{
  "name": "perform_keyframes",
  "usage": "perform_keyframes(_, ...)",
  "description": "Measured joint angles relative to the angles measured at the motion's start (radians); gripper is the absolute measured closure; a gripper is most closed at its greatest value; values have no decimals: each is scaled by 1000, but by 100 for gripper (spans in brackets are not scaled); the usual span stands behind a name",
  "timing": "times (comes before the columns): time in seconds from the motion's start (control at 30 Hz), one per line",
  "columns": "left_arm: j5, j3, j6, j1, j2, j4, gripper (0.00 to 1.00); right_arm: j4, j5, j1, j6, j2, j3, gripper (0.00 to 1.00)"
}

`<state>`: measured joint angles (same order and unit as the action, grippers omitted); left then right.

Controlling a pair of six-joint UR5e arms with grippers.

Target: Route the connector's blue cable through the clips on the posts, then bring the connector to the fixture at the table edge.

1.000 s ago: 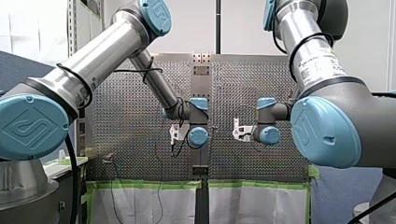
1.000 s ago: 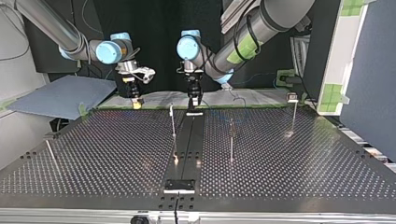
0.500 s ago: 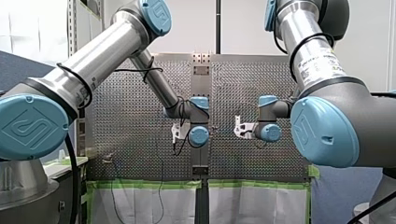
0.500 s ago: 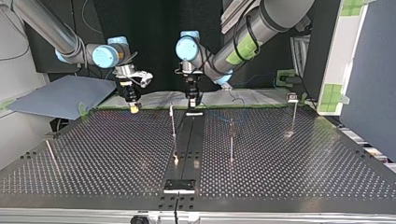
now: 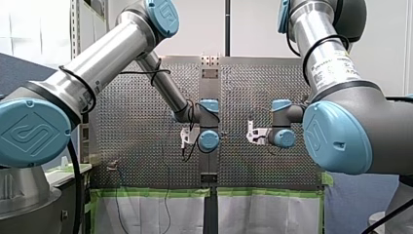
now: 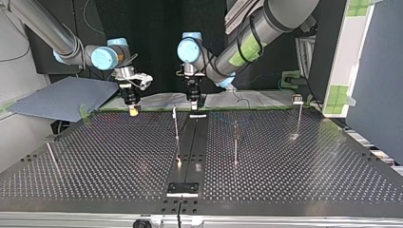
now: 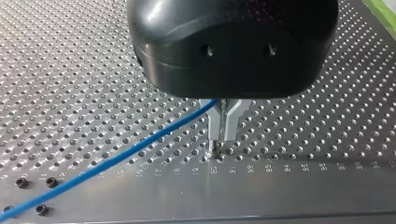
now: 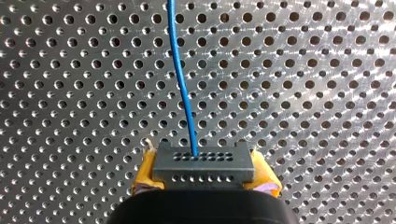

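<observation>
Two arms reach in over the perforated table [image 5: 146, 112] in the front view, my left arm [image 5: 102, 63] and my right arm [image 5: 336, 68]. Their wrists sit close together on either side of the middle strip, and from here I cannot see the fingers.

In the top view, my right gripper [image 6: 134, 112] hangs at the table's far edge, left of centre, with its yellow pads showing. My left gripper [image 6: 194, 108] is just to its right, over the far end of the dark centre strip [image 6: 190, 147]. Thin posts [image 6: 176, 124] stand nearer the camera.

In the left wrist view, the metal fingers [image 7: 215, 123] are pinched almost together. The blue cable [image 7: 116, 161] runs in between them near their roots and trails away low over the holes.

In the right wrist view, the yellow pads [image 8: 145, 172] are clamped on the connector [image 8: 204, 163], a grey block with two rows of small holes. The cable leaves one upper hole and runs straight ahead.
</observation>
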<state>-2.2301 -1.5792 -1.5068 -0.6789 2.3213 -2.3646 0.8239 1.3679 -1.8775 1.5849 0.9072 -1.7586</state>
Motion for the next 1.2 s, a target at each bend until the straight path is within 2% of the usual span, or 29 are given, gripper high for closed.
perform_keyframes(0.43, -13, 80, -21, 3, 74, -43, 93, 0, -6, 3, -1, 0, 0, 100)
perform_keyframes(0.67, -18, 94, -32, 7, 78, -68, 93, 1, -6, 4, -1, 0, 0, 100)
perform_keyframes(0.97, -60, 94, -37, -22, 77, -123, 90, -18, -6, 4, -12, 0, 0, 100)
perform_keyframes(1.2, -79, 95, -38, -36, 77, -134, 90, -20, -6, 5, -13, 0, 0, 100)
